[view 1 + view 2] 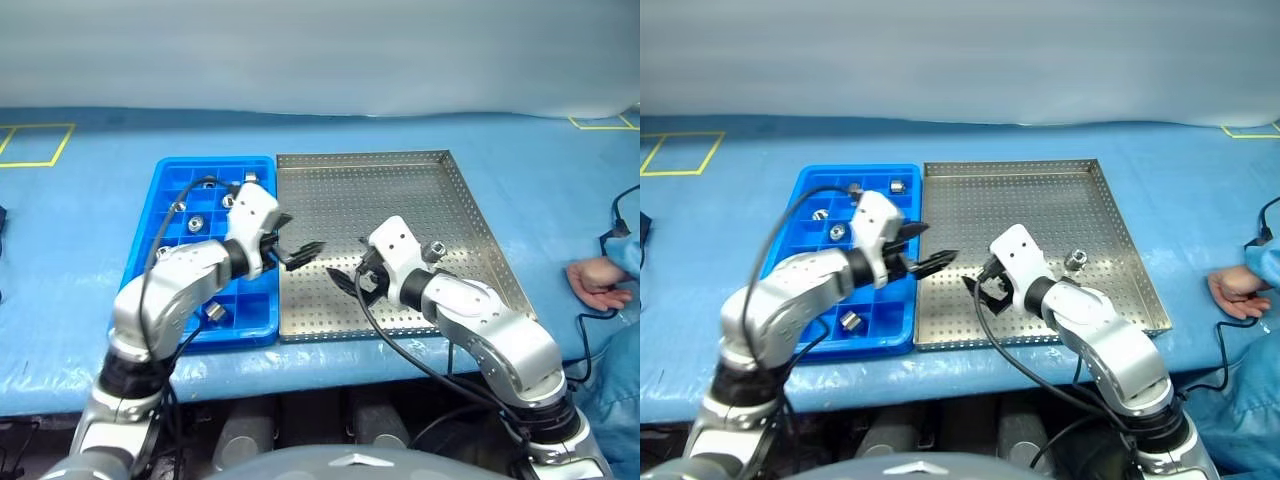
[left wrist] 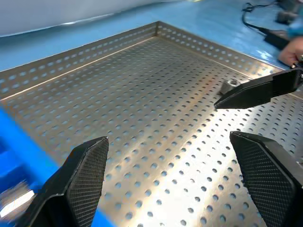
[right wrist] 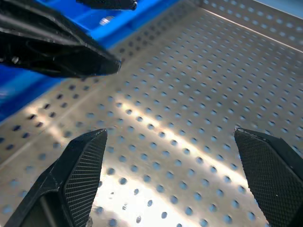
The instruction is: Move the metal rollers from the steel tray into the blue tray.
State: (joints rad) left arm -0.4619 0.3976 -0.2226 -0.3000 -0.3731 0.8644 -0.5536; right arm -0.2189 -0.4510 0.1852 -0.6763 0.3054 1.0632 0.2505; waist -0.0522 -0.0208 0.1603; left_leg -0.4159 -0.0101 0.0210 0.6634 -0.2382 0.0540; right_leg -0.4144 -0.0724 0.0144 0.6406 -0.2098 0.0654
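Blue tray (image 1: 170, 190) on the left, several rollers (image 1: 215, 313) sitting in its compartments, behind and left of the left pincer. Left pincer (image 1: 293, 240) spread wide, holding nothing, hanging over the left edge of the steel tray (image 1: 400, 165). Right pincer (image 1: 345, 276) just beside it, facing it over the bare holed floor, fingers also wide apart and empty. One roller (image 1: 436, 249) left in the steel tray, just right of the right wrist. Someone's hand (image 1: 598, 280) resting on the blue cover, far right.
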